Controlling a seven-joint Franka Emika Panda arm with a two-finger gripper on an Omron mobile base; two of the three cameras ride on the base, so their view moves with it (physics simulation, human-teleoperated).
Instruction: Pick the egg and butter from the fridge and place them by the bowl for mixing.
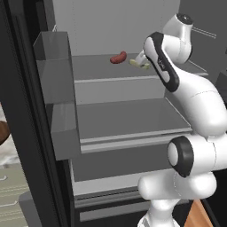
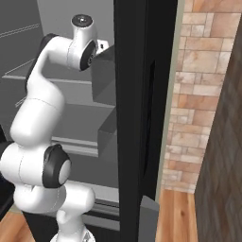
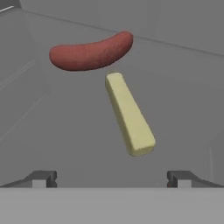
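Observation:
The fridge (image 1: 128, 115) stands open, and my arm reaches onto its upper grey shelf (image 3: 65, 131). On that shelf lies the butter (image 3: 129, 113), a slim pale yellow stick; in the left base view the butter (image 1: 134, 63) peeks out beside my hand. My gripper (image 3: 111, 177) hangs open just short of the butter's near end, with nothing between its fingertips (image 3: 43, 178). The egg and the bowl are out of view.
A red sausage-shaped item (image 3: 91, 52) lies just beyond the butter; the same sausage (image 1: 118, 58) shows on the upper shelf. Grey door bins (image 1: 55, 75) hang on the left. The black fridge door (image 2: 142, 118) stands right of the arm, a brick wall (image 2: 201, 94) beyond it.

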